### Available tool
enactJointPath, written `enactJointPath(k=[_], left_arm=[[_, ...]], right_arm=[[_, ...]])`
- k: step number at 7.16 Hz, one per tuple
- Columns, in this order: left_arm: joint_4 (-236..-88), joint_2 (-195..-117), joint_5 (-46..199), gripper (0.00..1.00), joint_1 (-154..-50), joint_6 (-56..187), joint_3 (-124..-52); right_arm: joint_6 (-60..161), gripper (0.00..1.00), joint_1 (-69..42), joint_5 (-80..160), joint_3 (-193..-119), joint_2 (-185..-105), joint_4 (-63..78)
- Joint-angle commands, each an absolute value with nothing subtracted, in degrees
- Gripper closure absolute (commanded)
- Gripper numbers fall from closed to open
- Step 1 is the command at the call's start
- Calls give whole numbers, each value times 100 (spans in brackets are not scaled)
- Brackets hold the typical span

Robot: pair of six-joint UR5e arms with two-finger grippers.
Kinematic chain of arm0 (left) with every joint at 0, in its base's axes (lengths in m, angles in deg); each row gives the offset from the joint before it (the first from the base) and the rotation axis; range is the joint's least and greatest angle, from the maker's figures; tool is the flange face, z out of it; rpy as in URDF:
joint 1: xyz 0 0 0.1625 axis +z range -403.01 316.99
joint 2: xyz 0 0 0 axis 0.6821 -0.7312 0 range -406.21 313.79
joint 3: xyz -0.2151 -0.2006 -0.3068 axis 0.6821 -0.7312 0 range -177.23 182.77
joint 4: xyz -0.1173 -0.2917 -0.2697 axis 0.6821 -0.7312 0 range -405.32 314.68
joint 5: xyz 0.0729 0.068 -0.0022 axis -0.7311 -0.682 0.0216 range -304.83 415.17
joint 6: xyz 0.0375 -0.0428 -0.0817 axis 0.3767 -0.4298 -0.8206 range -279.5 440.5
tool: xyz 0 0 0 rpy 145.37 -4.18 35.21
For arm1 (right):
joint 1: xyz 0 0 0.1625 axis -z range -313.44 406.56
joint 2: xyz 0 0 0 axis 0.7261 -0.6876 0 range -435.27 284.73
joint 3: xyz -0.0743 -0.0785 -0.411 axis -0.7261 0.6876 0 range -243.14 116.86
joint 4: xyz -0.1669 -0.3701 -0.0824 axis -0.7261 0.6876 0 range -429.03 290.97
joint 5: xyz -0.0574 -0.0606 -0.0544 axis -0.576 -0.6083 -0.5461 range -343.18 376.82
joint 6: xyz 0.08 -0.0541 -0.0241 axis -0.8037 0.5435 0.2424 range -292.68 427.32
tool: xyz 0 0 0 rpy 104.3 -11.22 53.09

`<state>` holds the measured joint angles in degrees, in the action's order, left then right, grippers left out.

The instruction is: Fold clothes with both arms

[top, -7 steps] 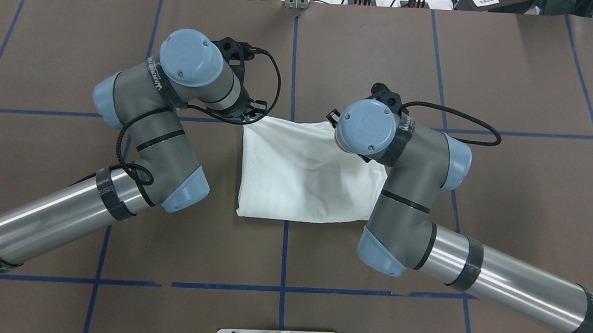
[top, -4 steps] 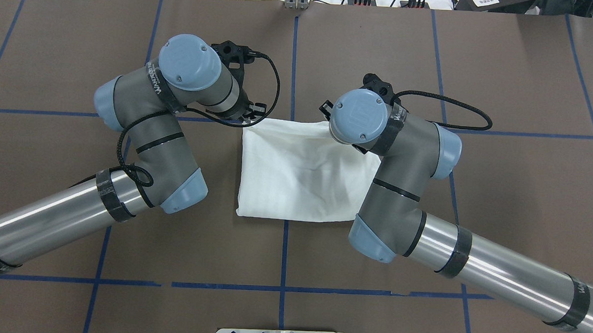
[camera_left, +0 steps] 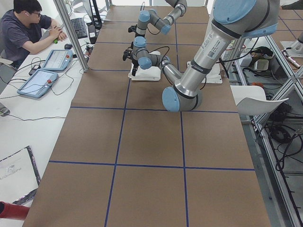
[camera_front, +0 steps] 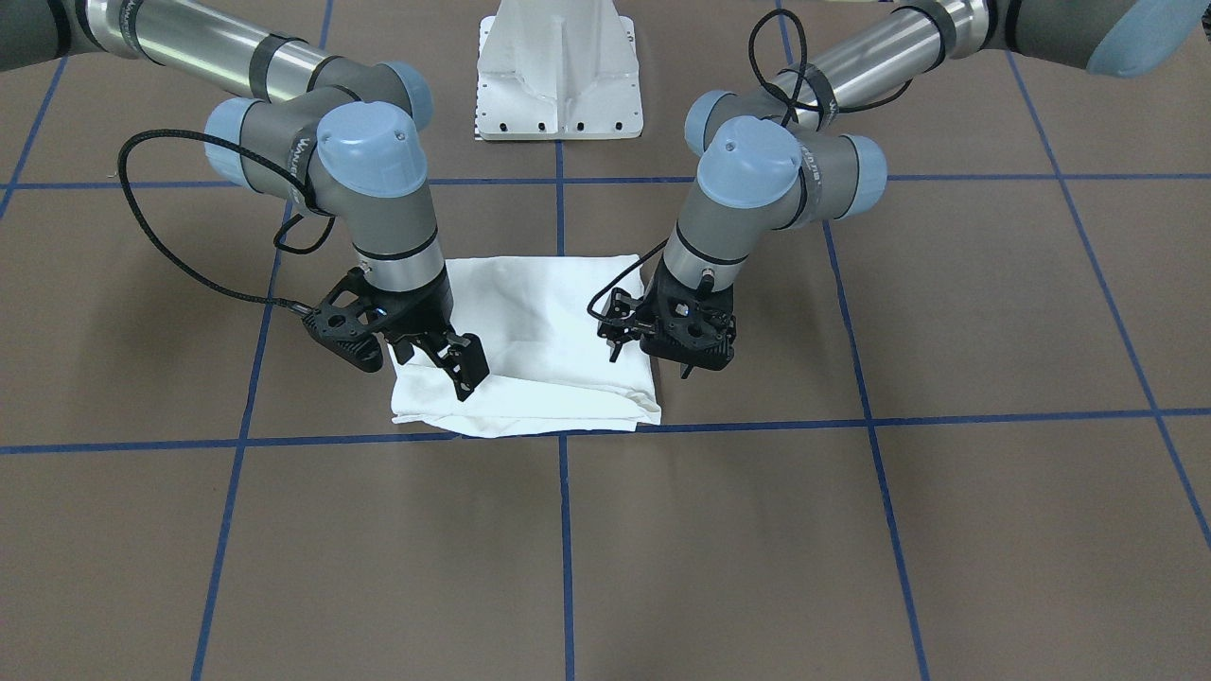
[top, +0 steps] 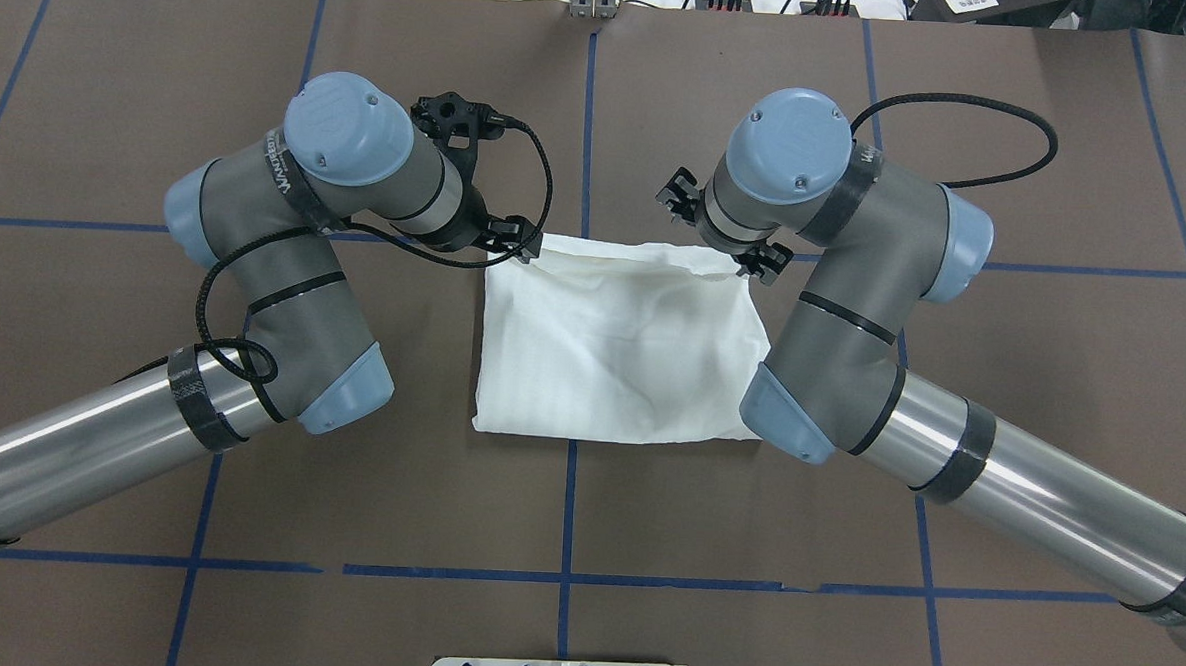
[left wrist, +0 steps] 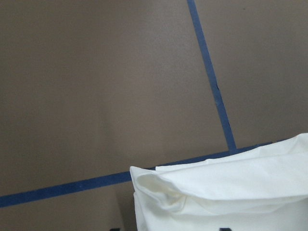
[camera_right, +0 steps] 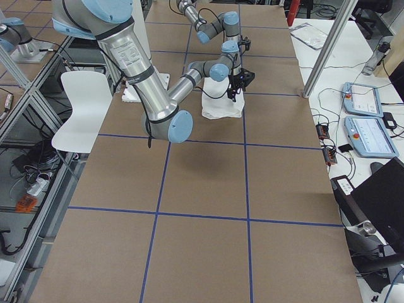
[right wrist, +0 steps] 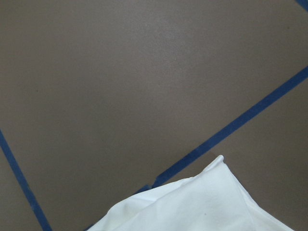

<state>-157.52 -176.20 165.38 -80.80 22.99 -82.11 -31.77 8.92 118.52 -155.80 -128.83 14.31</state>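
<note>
- The folded white fabric T-shirt lies flat at the centre of the brown table, its edge farthest from the robot along a blue tape line.
- The black left gripper hangs beside one far corner, fingers spread wide, holding nothing.
- The black right gripper hangs over the other far corner, fingers likewise wide, empty.
</note>
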Motion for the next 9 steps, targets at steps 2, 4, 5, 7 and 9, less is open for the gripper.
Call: enactJointPath(k=[2, 4, 5, 7, 9], left_arm=[[-15694, -17427, 16416, 0, -7564, 2294, -8232], [-15703, -17505, 15916, 0, -7579, 2311, -7986], [-15694, -17566, 15757, 0, -7658, 2302, -7820], [-15720, -18039, 15747, 0, -7921, 2311, -7075], [-15764, -18461, 15651, 0, -8123, 2363, -6469]], right_arm=[[-2945, 0, 1175, 11798, -16219, -13301, 1525], [-2945, 0, 1211, 11763, -16219, -13301, 1543], [-2945, 0, 1211, 11754, -16219, -13301, 1569], [-2945, 0, 1237, 11728, -16219, -13284, 1614], [-2945, 0, 1272, 11631, -16202, -13292, 1614]])
